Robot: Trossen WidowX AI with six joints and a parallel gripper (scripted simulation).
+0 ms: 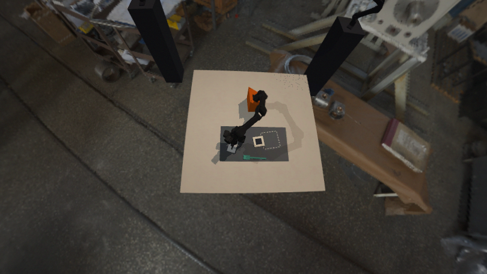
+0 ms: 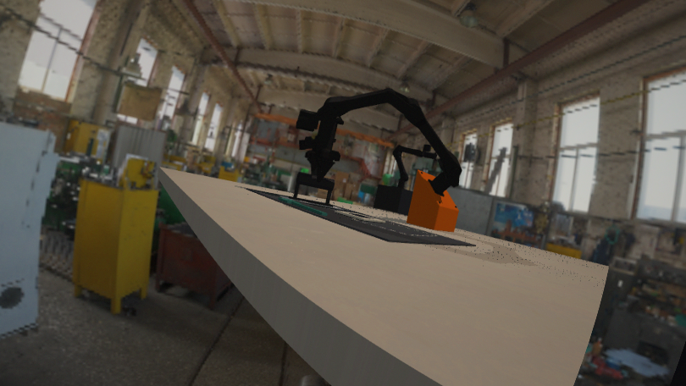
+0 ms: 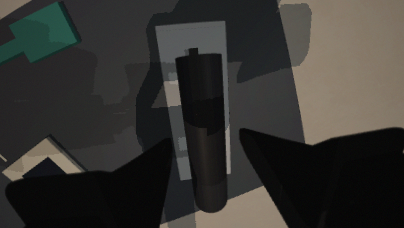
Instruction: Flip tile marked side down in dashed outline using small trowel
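Note:
The small trowel point(image 1: 232, 149) point(image 3: 202, 85), a grey blade with a dark round handle, lies flat at the left edge of the dark mat point(image 1: 272, 155) point(image 2: 407, 234) point(image 3: 100, 100). My gripper point(image 1: 233, 144) point(image 2: 312, 191) point(image 3: 205, 138) is open. It hangs low over the trowel with a finger on each side of the handle, not touching it. The tile point(image 1: 258, 141) point(image 3: 30, 159), cream with a dark square facing up, lies at the left edge of the dashed outline point(image 1: 269, 131).
A green flat tool point(image 1: 254, 157) point(image 2: 302, 205) point(image 3: 37, 32) lies on the mat near its front edge. The arm's orange base point(image 1: 251, 98) point(image 2: 429, 206) stands behind the mat on the beige table point(image 1: 252, 180) point(image 3: 350, 65).

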